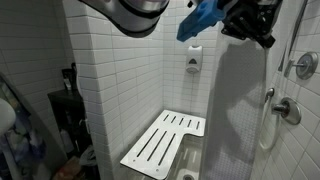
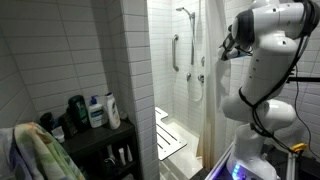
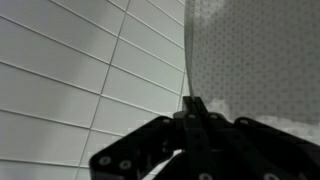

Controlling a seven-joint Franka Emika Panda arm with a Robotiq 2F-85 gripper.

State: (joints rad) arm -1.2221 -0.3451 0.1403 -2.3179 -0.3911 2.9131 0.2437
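Observation:
My gripper (image 3: 197,108) is shut, its two black fingers pressed together on the edge of a white dotted shower curtain (image 3: 250,50). The curtain edge runs straight down into the fingertips. In both exterior views the gripper (image 1: 250,20) (image 2: 228,46) is high up at the shower opening, at the side edge of the hanging curtain (image 1: 240,100). A blue part (image 1: 200,18) shows on the wrist beside it. White wall tiles (image 3: 70,80) lie behind the fingers.
A white slatted fold-down seat (image 1: 163,140) (image 2: 166,134) is on the shower wall. A soap dispenser (image 1: 193,62), grab bars (image 1: 270,120) (image 2: 177,50) and a shower head (image 2: 186,12) are there too. A dark shelf with bottles (image 2: 96,110) and a towel (image 2: 32,152) stand outside.

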